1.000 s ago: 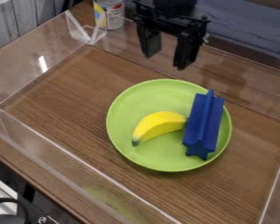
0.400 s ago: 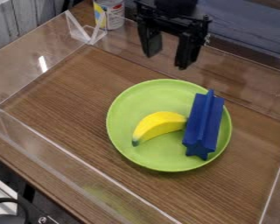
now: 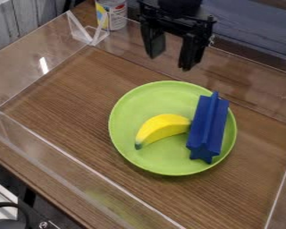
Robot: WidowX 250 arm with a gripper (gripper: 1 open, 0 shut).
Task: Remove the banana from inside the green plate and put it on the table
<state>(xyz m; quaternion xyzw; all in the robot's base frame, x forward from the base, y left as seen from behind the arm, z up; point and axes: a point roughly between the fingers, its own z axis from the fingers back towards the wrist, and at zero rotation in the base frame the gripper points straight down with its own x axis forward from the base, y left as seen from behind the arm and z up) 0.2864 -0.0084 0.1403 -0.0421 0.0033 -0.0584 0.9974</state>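
Note:
A short, curved yellow banana (image 3: 161, 129) lies inside the round lime-green plate (image 3: 143, 101), left of centre. Beside it in the plate, toward the right, rests a long blue ridged block (image 3: 206, 126). The plate sits on the brown wood-grain table (image 3: 74, 98). My black gripper (image 3: 171, 49) hangs above the far part of the table, behind the plate and well clear of the banana. Its two fingers point down and stand apart, open, with nothing between them.
Clear acrylic walls (image 3: 38, 54) border the table on the left, front and right. Behind the far-left wall stands a tin can with a white, yellow, blue and red label (image 3: 108, 13). Bare wood surrounds the plate on the left and front.

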